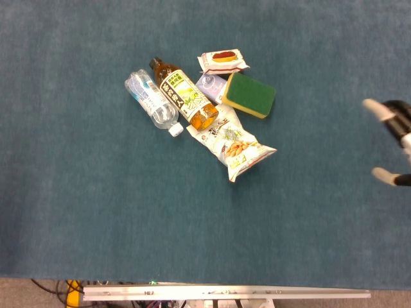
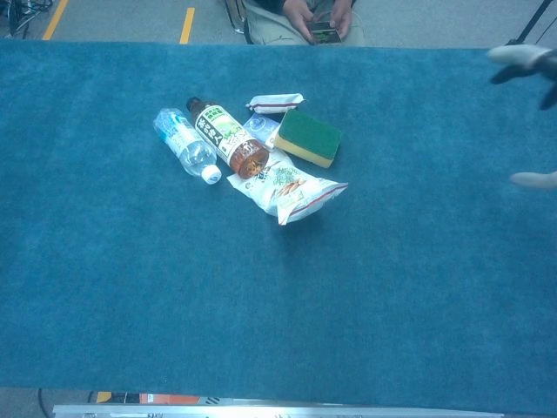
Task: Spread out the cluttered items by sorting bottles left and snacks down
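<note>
Right hand (image 1: 393,142) at the right edge, fingers spread, holding nothing, well apart from the clutter. Mid-table on blue cloth (image 1: 96,218): water bottle (image 1: 151,100) and tea bottle (image 1: 183,95) leftmost, snack bag (image 1: 236,144) nearer, small snack packet (image 1: 223,60) farthest.

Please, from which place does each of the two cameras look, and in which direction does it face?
Head view: high above, facing almost straight down on the blue table; the right hand enters at the right edge.
Chest view: lower, at the near edge, facing forward and down across the table; it shows the right hand and a seated person beyond.
Both show the water bottle, tea bottle, sponge and snack bag.
</note>
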